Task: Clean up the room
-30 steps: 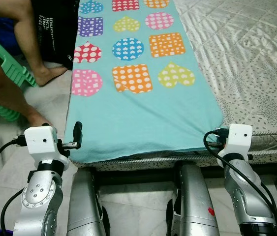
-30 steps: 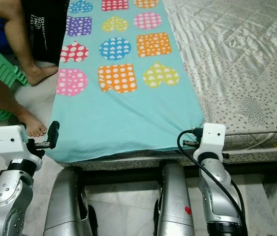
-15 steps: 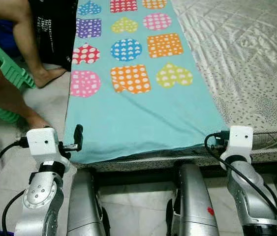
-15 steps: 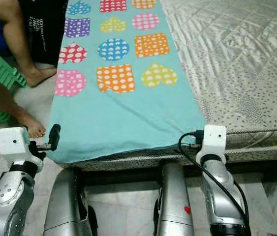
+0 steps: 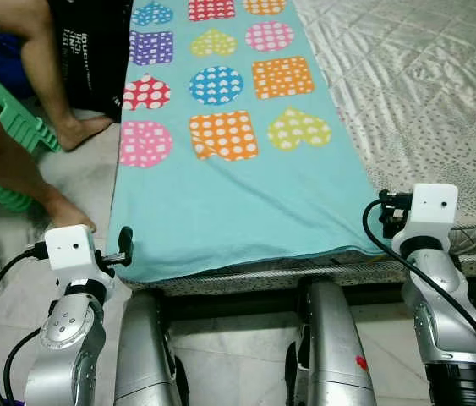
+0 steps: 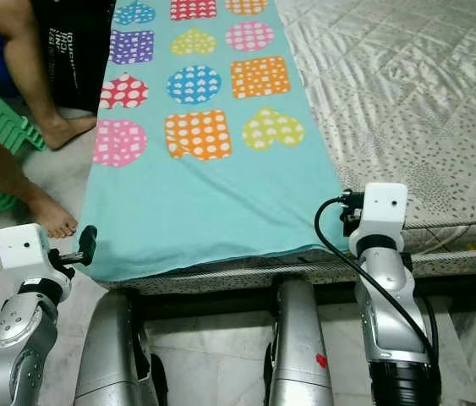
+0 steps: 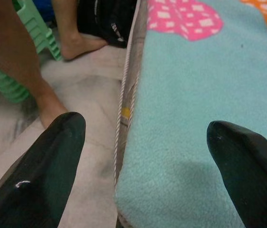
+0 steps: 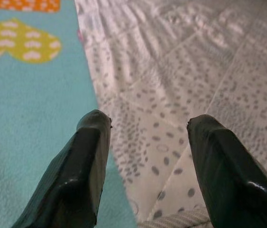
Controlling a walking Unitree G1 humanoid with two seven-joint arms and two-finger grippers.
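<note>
With the teal blanket lying flat along the bed, the left gripper and right gripper both gape empty astride its near corners, so an uneven pinch risks catching the quilted sheet or missing one corner.

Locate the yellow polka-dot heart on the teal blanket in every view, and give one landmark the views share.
Left eye view: yellow heart, right of centre.
Right eye view: centre, upper half.
Left wrist view: not in it.
Right wrist view: upper corner, beyond the right gripper.
Shared landmark: the teal blanket, whose near edge lies along the mattress.
</note>
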